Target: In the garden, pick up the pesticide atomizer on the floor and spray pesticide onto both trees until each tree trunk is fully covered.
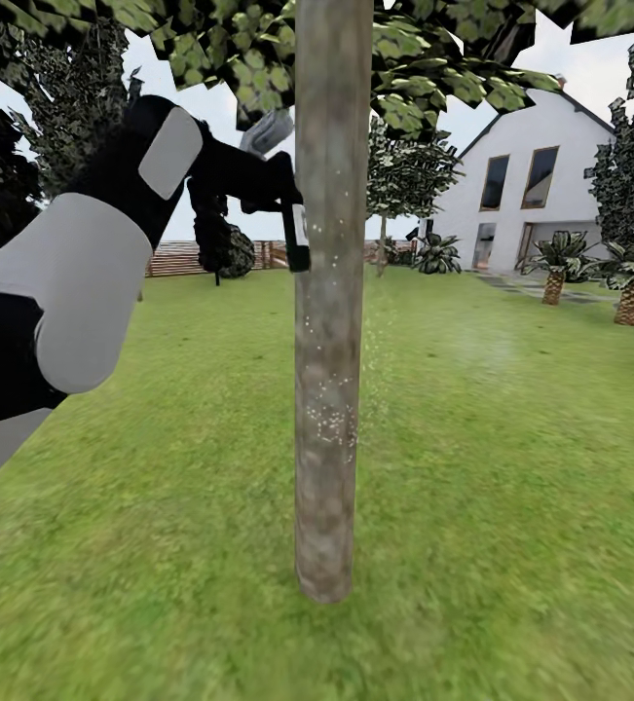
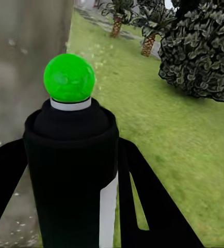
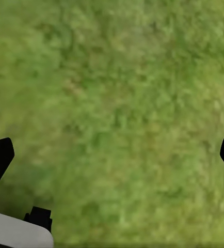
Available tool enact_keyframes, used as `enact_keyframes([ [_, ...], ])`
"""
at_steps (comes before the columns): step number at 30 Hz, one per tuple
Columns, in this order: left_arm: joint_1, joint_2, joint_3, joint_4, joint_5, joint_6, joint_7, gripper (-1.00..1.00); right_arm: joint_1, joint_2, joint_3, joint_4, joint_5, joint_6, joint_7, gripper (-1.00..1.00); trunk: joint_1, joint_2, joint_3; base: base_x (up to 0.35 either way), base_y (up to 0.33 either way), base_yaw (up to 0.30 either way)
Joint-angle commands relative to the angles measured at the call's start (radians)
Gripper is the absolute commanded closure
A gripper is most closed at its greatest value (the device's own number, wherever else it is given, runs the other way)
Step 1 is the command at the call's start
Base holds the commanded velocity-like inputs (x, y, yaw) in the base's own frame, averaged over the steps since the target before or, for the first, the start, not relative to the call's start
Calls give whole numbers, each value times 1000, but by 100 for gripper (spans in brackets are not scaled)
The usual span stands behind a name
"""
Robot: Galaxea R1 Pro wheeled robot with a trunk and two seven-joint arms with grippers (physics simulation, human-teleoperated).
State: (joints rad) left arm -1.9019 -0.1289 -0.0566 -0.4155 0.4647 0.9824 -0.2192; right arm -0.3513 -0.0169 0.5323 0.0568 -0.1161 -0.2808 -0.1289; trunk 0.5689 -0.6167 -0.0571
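Observation:
A thick grey-brown tree trunk (image 1: 331,292) rises straight in front of me under a leafy canopy. White pesticide specks (image 1: 328,421) dot its lower bark and drift just to its right. My left gripper (image 1: 276,200) is raised beside the trunk's left side, shut on the pesticide atomizer (image 1: 297,239). In the left wrist view the atomizer (image 2: 70,165) is a dark bottle with a green ball (image 2: 69,77) on top, held between the black fingers (image 2: 148,206), with the trunk (image 2: 24,51) close behind. My right gripper (image 3: 113,155) is open over bare grass.
Another leafy tree (image 1: 394,175) stands farther back toward the white house (image 1: 526,190). Short palms (image 1: 555,268) and dark bushes line the right side. A slatted wooden fence (image 1: 175,258) runs along the back left. Lawn (image 1: 511,467) spreads all around the trunk.

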Motion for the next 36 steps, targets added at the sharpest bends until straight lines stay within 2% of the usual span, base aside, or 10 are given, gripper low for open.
enact_keyframes([
  [1, 0, -1, 4, 15, 5, 0, 0, 100, 0, 0, 0, 0, 0, 0, 0, -100, 0, 0, 0, 0, 0, 0],
  [5, 0, -4, 6, 121, 5, -3, 2, 100, 0, 0, 0, 0, 0, 0, 0, -100, 0, 0, 0, 0, 0, 0],
  [9, 0, -6, -7, 145, 5, -5, 1, 100, 0, 0, 0, 0, 0, 0, 0, -100, 0, 0, 0, 0, 0, 0],
  [11, 0, -22, -9, 147, 7, -5, -5, 100, 0, 0, 0, 0, 0, 0, 0, -100, 0, 0, 0, 0, 0, 0],
  [16, 0, -39, -12, 147, 8, -5, -140, 100, 0, 0, 0, 0, 0, 0, 0, -100, 0, 0, 0, 0, 0, 0],
  [21, 0, -46, -13, 148, 4, -9, -162, 100, 0, 0, 0, 0, 0, 0, 0, -100, 0, 0, 0, 0, 0, 0],
  [24, 0, -46, -140, 149, -53, -11, -163, 100, 0, 0, 0, 0, 0, 0, 0, -100, 0, 0, 0, 0, 0, 0],
  [26, 0, -46, -175, 149, -62, -11, -163, 100, 0, 0, 0, 0, 1, 0, 0, -100, 0, 0, 0, 0, 0, 0],
  [32, 1, -46, -200, 149, -76, -59, -161, 100, 0, -1, 0, 0, 0, 0, 0, -100, 0, 0, 0, 0, 0, 0],
  [36, 5, -44, -204, 191, -168, -111, -160, 100, 0, -2, -1, 0, 0, 0, 0, -100, 0, 0, 0, 0, 0, 0],
])
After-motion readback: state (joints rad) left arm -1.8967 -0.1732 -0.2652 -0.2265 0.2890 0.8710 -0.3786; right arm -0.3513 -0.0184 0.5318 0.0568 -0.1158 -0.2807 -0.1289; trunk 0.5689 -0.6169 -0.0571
